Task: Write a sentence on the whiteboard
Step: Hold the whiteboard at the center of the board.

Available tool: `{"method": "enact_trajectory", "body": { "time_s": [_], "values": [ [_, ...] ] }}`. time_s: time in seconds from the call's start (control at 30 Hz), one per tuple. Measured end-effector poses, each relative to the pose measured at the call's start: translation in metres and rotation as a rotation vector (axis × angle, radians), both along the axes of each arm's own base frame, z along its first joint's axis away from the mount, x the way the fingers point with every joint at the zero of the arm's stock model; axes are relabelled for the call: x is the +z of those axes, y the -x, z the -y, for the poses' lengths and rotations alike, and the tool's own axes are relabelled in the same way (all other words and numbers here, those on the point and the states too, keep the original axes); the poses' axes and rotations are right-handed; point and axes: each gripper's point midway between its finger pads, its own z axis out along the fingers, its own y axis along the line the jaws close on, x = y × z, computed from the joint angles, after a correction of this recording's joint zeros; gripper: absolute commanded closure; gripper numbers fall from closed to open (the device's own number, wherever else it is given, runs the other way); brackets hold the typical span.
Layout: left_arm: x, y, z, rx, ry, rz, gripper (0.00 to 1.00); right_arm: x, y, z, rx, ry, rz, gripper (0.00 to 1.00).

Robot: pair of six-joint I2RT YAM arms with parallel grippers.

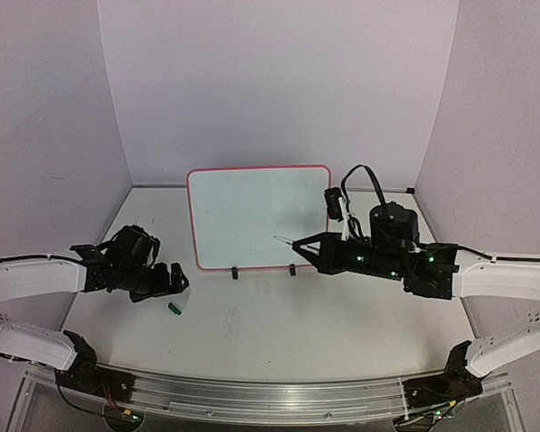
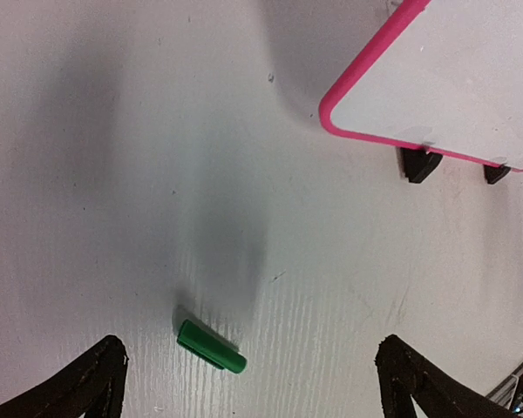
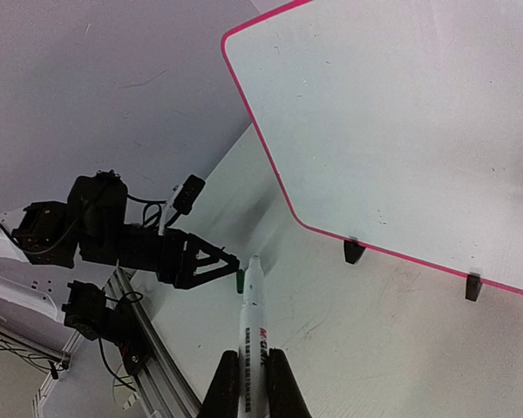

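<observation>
The whiteboard (image 1: 256, 216) (image 2: 453, 78) (image 3: 401, 131), white with a red frame, stands upright at the back middle of the table. Its face looks blank, and no sentence is written on it yet. My right gripper (image 1: 319, 245) (image 3: 253, 355) is shut on a white marker (image 1: 288, 240) (image 3: 253, 313). The marker's bare tip points left, just in front of the board's lower right part. My left gripper (image 1: 175, 279) (image 2: 253, 348) (image 3: 231, 261) hovers low over the table at the left, open. A green cap (image 1: 174, 308) (image 2: 211, 347) (image 3: 241, 281) lies loose on the table under it.
Two small black feet (image 1: 236, 273) (image 1: 292, 269) hold the board up. An aluminium rail (image 1: 270, 396) runs along the near edge. Pale walls close in the table at the back and on both sides.
</observation>
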Motion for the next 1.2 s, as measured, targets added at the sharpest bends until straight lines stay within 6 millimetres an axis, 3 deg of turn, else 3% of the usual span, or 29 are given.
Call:
{"method": "enact_trajectory", "body": {
  "time_s": [0.27, 0.3, 0.4, 0.5, 0.6, 0.7, 0.8, 1.03, 1.2],
  "values": [
    [0.065, -0.02, -0.002, -0.08, -0.027, 0.099, 0.0, 0.013, -0.004, 0.004, -0.027, 0.02, 0.031, 1.0],
    [0.082, -0.028, -0.001, -0.114, -0.017, 0.129, 0.01, 0.018, -0.005, 0.004, -0.029, 0.017, 0.039, 1.0],
    [0.108, -0.041, 0.003, -0.19, 0.016, 0.181, 0.0, 0.023, -0.006, 0.003, -0.029, 0.014, 0.051, 1.0],
    [0.145, -0.066, 0.01, -0.29, 0.086, 0.268, 0.0, 0.029, -0.006, 0.002, -0.024, 0.008, 0.061, 1.0],
    [0.167, -0.093, 0.009, -0.328, 0.179, 0.341, 0.02, 0.029, -0.004, 0.001, -0.011, 0.005, 0.059, 1.0],
    [0.174, -0.116, 0.004, -0.352, 0.257, 0.387, 0.05, 0.03, 0.002, -0.003, 0.028, -0.003, 0.051, 1.0],
    [0.178, -0.126, 0.014, -0.417, 0.301, 0.392, 0.09, 0.031, 0.007, -0.006, 0.065, -0.01, 0.047, 1.0],
    [0.206, -0.143, 0.033, -0.563, 0.319, 0.467, 0.32, 0.033, 0.015, -0.012, 0.12, -0.021, 0.05, 1.0],
    [0.187, -0.15, 0.038, -0.601, 0.327, 0.441, 0.44, 0.036, 0.014, -0.025, 0.158, -0.032, 0.055, 1.0]
  ]
}}
